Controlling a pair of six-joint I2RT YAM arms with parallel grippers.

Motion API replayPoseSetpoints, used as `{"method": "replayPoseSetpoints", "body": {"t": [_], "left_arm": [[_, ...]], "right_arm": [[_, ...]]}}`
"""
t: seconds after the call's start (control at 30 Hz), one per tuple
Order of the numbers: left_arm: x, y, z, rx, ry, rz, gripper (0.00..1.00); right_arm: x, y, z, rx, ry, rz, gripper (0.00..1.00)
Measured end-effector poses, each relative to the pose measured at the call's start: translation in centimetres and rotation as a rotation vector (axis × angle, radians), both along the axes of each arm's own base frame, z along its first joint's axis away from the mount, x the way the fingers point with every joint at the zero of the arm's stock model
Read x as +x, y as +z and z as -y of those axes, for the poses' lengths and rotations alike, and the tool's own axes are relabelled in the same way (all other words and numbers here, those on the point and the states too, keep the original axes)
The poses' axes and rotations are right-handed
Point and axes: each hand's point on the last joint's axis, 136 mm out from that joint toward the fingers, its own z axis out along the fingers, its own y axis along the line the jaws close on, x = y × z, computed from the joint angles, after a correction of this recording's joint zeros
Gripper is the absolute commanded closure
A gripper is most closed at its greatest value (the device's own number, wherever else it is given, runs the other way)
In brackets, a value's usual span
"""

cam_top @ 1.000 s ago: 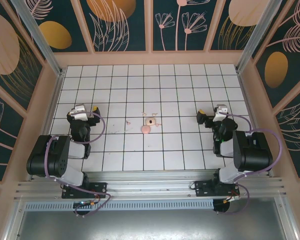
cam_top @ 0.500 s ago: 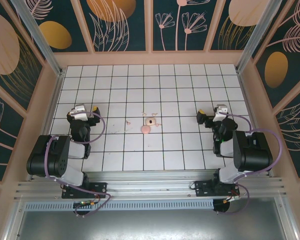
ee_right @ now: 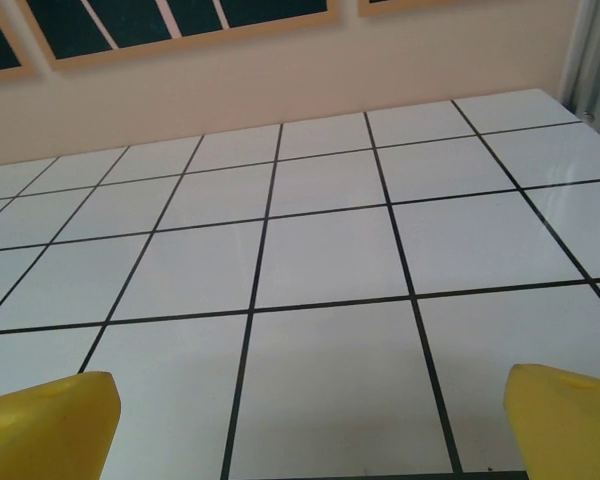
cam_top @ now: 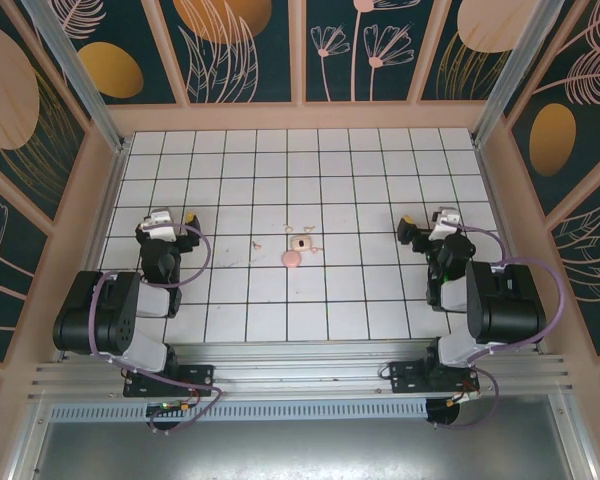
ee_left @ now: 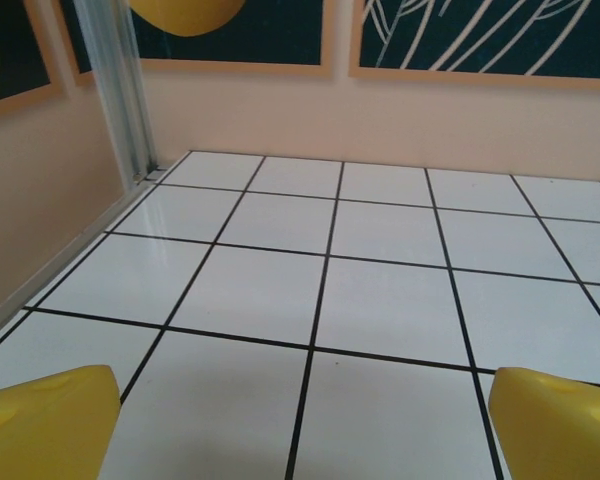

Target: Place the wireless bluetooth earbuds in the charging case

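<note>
The charging case, a small salmon-pink pebble, lies on the white tiles near the middle of the floor. Tiny pale earbuds lie scattered round it: one to its left, two just beyond it. My left gripper hovers low at the left, well clear of the case. It is open, and its yellow fingertips frame bare tiles, nothing between them. My right gripper is at the right, open as well, with yellow fingertips wide apart over bare tiles.
A small beige piece with a dark centre sits just beyond the case. Peach walls enclose the tiled floor on three sides, with a metal post in the far left corner.
The right gripper has shifted slightly to the right. The left arm has barely moved. The case and earbuds lie as before.
</note>
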Motion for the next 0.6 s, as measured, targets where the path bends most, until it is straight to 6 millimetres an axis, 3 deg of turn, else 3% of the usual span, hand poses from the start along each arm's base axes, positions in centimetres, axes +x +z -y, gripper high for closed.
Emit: {"method": "replayPoseSetpoints", "body": {"t": [0.1, 0.33, 0.47, 0.6], "left_arm": [[0.3, 0.8, 0.4, 0.005, -0.025, -0.025, 0.05], [3.5, 7.5, 1.1, -0.023, -0.052, -0.052, 0.12], [3.3, 8.3, 2.3, -0.095, -0.112, -0.129, 0.13], [2.5, 6.6, 3.4, -0.186, -0.150, -0.254, 0.14]], "right_arm": [[1.2, 1.2, -0.3, 0.007, 0.021, -0.031, 0.01], [7.0, 9.9, -2.4, 0.096, 0.075, -0.150, 0.01], [7.5, 12.6, -7.1, 0.099, 0.109, -0.284, 0.01], [5.4, 10.6, -13.6, 0.104, 0.178, -0.511, 0.01]]}}
